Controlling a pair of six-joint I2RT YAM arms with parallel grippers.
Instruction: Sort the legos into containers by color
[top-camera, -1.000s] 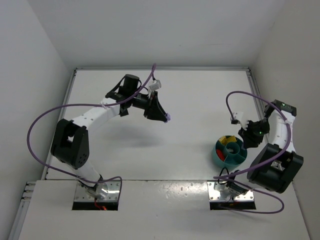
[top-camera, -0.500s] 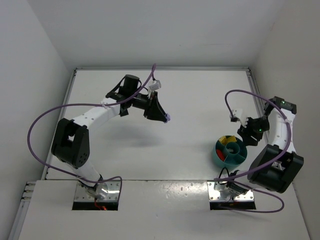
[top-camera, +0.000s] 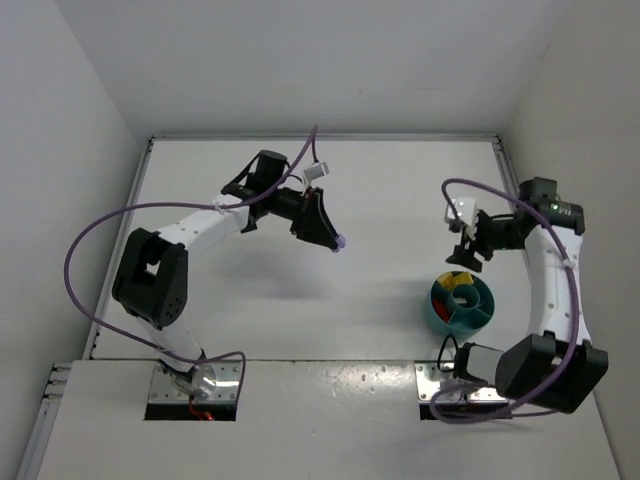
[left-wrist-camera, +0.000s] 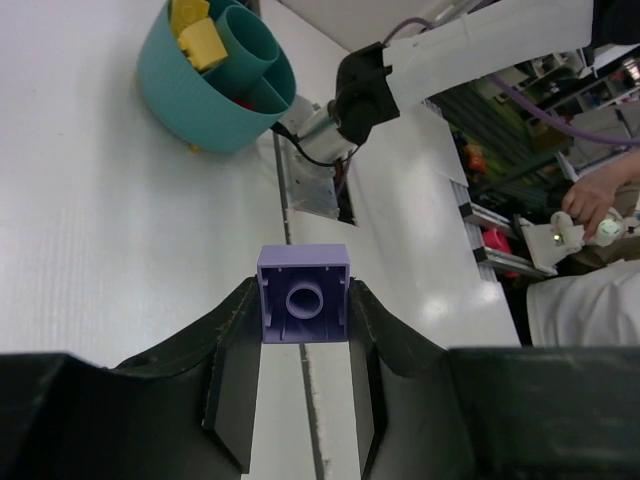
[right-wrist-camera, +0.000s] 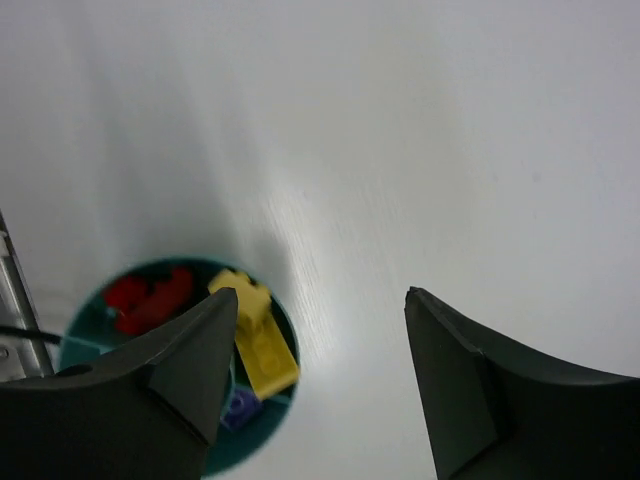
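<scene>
My left gripper (top-camera: 335, 238) is shut on a lavender-purple lego (top-camera: 342, 241) and holds it above the middle of the table. In the left wrist view the lego (left-wrist-camera: 303, 295) sits between the fingertips, its hollow underside towards the camera. The round teal bowl (top-camera: 440, 318) stands at the right near the front edge, with yellow legos (top-camera: 464, 294) in it. My right gripper (top-camera: 462, 252) is open and empty, just beyond the bowl's far rim. The right wrist view shows the bowl (right-wrist-camera: 255, 440) with yellow (right-wrist-camera: 262, 350), red (right-wrist-camera: 150, 298) and purple (right-wrist-camera: 240, 405) legos in separate compartments.
White walls close the table in at the left, back and right. The arms' metal base plates (top-camera: 195, 385) sit on the raised front ledge. In the left wrist view the bowl (left-wrist-camera: 215, 110) lies far ahead, next to the right arm's base (left-wrist-camera: 360, 85), and a person's hand (left-wrist-camera: 590, 200) shows off the table.
The right arm has swung up and to the left, carrying its open gripper off the bowl to beyond its far rim. The left gripper has stayed nearly in place with the purple lego.
</scene>
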